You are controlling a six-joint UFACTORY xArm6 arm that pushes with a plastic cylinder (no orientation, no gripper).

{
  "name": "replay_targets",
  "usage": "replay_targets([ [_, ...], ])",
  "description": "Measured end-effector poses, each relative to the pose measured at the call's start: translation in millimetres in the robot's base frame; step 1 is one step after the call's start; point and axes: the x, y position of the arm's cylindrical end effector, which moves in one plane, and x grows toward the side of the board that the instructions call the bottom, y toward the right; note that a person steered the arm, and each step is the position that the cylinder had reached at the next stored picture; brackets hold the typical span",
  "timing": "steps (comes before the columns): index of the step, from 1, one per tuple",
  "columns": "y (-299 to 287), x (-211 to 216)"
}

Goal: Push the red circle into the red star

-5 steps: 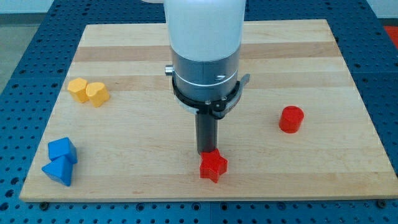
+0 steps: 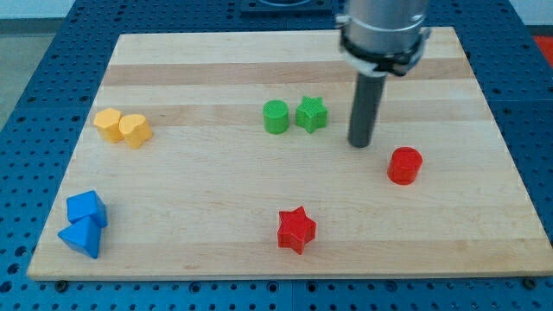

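The red circle (image 2: 404, 165), a short cylinder, stands on the wooden board (image 2: 216, 199) at the view's right. The red star (image 2: 296, 229) lies near the view's bottom, left of and below the circle, well apart from it. My tip (image 2: 360, 143) is on the board just up and to the left of the red circle, with a small gap between them. It is far above and to the right of the red star.
A green circle (image 2: 276, 117) and a green star (image 2: 311, 114) sit side by side left of my tip. Two yellow blocks (image 2: 123, 127) lie at the view's left. Two blue blocks (image 2: 85, 223) sit at the bottom left corner.
My tip has moved from just above the red star up and to the right, to beside the red circle. The arm no longer hides the green blocks. No block has moved.
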Motion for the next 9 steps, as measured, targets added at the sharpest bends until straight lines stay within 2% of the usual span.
replay_targets([
  [1, 47.2, -2.8],
  [2, 63.7, 0.2],
  [3, 65.1, 18.6],
  [6, 51.3, 34.1],
  [7, 30.7, 34.6],
  [9, 25.6, 64.8],
])
